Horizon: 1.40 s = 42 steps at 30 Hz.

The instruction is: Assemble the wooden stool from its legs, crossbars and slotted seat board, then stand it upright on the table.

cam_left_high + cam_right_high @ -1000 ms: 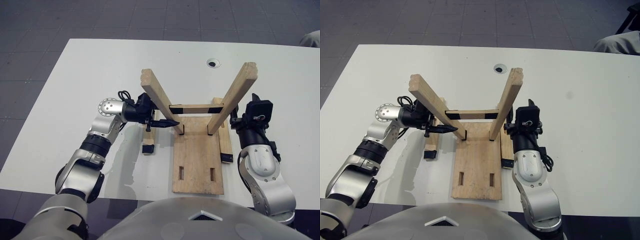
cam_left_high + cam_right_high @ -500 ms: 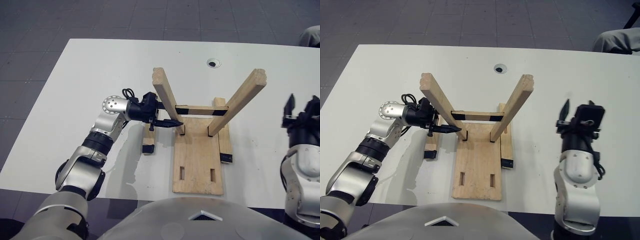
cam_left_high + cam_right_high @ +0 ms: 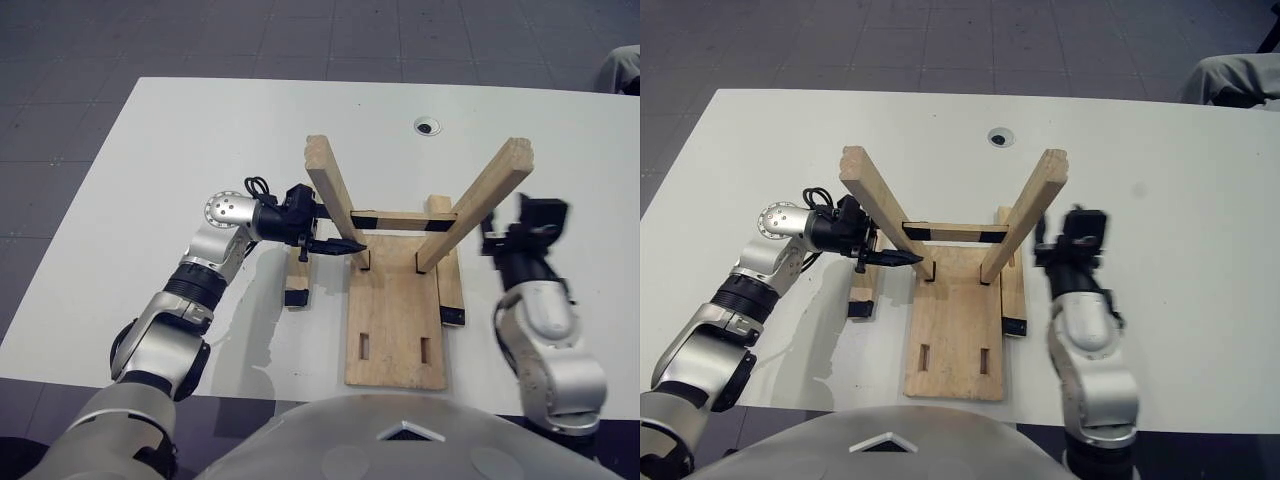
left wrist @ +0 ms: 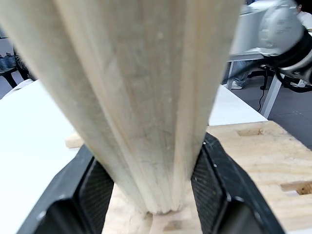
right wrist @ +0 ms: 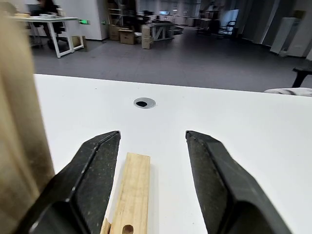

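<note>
Two legs [image 3: 478, 200] and a crossbar [image 3: 400, 219] stand in the seat board's [image 3: 395, 320] far slots [image 3: 420, 266] on the table [image 3: 180, 150]; the near slots [image 3: 363, 346] are empty, loose pieces [image 3: 297, 280] beside it. The left gripper [image 3: 345, 245] clamps the left leg [image 3: 335, 200], and the right gripper [image 5: 152, 136] has its fingers [image 5: 92, 170] apart: roughly half seems left.

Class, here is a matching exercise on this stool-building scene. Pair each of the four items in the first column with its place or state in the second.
Column one
1. left hand
2. right hand
3. flat slotted wooden seat board
4. loose wooden bar with a black end

Column two
A. lies on the white table, on the robot's left of the board
B. open, holding nothing
C. shut on the left upright wooden leg
D. lies flat, two near slots unfilled

Pairs: 1-C, 2-B, 3-D, 4-A
</note>
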Motion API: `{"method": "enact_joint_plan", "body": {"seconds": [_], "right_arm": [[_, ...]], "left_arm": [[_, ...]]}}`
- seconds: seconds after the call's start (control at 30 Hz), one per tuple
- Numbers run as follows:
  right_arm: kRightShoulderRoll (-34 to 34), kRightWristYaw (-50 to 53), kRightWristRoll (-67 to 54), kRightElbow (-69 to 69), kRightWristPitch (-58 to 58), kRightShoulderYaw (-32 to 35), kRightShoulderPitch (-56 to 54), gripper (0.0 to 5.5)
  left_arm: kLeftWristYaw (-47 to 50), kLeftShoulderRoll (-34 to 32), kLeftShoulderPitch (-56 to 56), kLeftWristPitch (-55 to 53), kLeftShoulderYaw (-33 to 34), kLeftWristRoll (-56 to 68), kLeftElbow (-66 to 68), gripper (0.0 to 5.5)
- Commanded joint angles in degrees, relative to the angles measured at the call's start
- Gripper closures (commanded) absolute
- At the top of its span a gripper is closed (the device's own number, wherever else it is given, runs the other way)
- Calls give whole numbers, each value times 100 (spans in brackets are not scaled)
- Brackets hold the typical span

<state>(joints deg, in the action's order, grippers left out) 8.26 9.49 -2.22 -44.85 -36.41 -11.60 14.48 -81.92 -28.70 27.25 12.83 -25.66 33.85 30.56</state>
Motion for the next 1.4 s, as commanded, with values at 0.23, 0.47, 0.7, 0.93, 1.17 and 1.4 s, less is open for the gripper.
{"method": "enact_joint_plan", "body": {"seconds": [0.23,0.47,0.7,0.93,1.17,1.4], "right_arm": [[-167,-271,477,-501,-124,-2023,-20,301],[244,-483,567,-386,12,-382,-168,301],[527,-597,355,-536,120,1335,-476,301],[195,-480,-517,-821,39,2820,-1225,301],[168,-559,-994,-915,46,2875,-1410,301],[166,-573,-1061,-951,31,2751,-1386,301]], "left_arm": [[237,-1120,-1113,-263,-2040,-3165,759,345],[286,-1092,-1139,-231,-1968,-3012,765,345],[333,-1073,-1175,-225,-1967,-2909,776,345],[283,-895,-1288,-690,-1773,-2267,359,345],[691,-663,-1226,-1876,-1313,-1184,-774,345],[1289,-769,-1309,-3068,-811,-308,-2476,345]]}}
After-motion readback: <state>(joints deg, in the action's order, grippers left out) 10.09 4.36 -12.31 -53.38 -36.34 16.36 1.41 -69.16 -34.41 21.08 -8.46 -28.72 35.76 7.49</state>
